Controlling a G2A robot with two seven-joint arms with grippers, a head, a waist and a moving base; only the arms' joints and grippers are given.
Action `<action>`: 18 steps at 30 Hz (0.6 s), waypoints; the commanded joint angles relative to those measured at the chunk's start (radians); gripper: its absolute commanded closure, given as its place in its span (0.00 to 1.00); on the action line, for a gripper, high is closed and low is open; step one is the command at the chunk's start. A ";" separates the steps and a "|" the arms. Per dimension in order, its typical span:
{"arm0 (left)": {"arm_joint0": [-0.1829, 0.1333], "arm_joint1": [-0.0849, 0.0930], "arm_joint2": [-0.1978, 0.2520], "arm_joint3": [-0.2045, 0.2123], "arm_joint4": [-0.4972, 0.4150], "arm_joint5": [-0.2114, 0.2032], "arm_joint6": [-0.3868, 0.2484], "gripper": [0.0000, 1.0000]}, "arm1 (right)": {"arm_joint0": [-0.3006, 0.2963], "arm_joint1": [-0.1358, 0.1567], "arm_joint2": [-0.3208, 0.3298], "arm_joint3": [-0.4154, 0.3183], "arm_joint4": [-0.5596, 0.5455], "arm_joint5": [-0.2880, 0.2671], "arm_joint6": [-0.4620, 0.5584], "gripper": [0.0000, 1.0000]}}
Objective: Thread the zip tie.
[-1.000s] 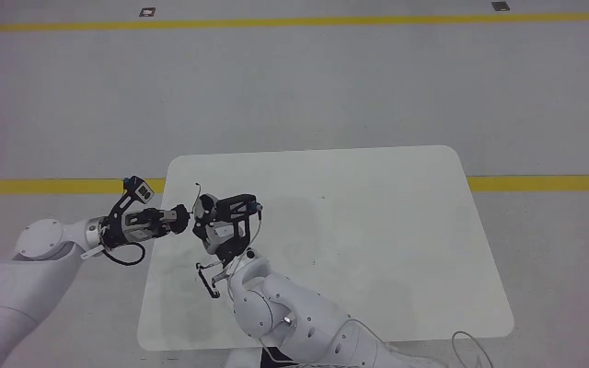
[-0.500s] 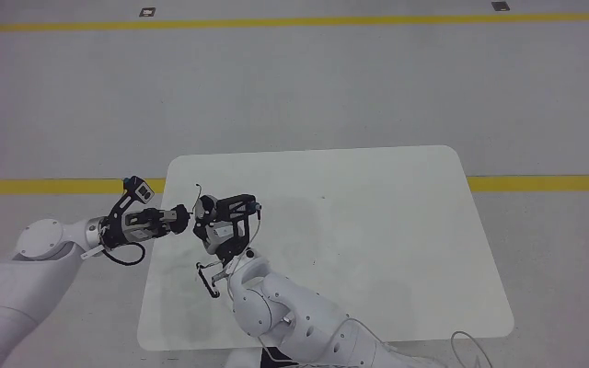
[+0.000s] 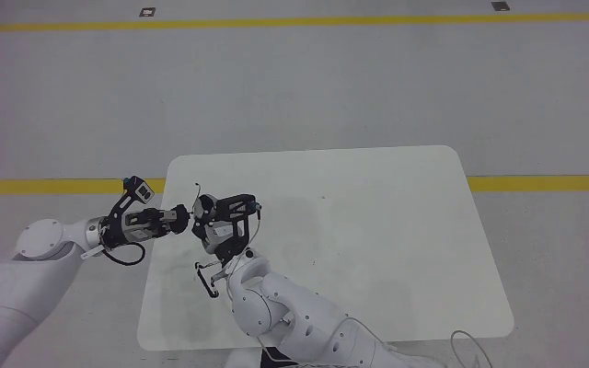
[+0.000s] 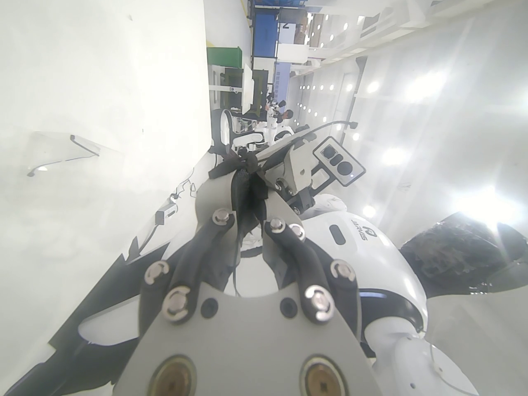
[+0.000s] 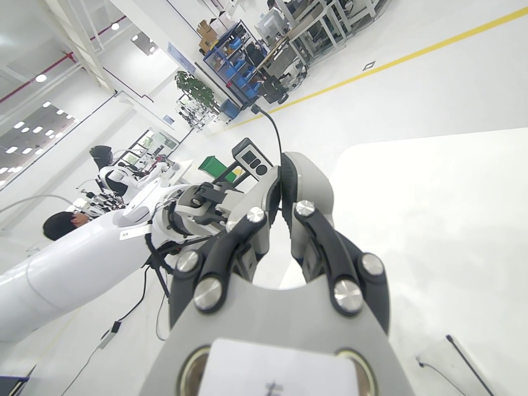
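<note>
Nothing has visibly moved since the earlier frames: left claw (image 4: 249, 203) and right claw (image 5: 281, 203) meet at centre-left over the surface (image 3: 368, 239), both pinched on the zip tie (image 5: 275, 129), probably lining its tail up with its head

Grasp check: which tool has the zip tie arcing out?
Right tool: the zip tie arcs out from between its shut fingers, not the left tool's.

Zip tie (image 5: 279, 137) is running out of sight between right gripper (image 5: 282, 175) fingers; its far end near left gripper (image 3: 187, 219) is looking too small to tell.
</note>
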 commanded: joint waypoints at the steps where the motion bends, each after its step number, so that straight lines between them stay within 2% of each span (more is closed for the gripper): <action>1: 0.000 0.000 0.000 0.000 0.000 0.000 0.000 1.00 | 0.000 0.000 0.000 0.000 0.001 0.001 0.002 1.00; 18: 0.000 0.000 0.000 0.000 0.000 0.000 0.000 1.00 | -0.021 -0.001 0.032 -0.001 -0.018 0.003 0.039 1.00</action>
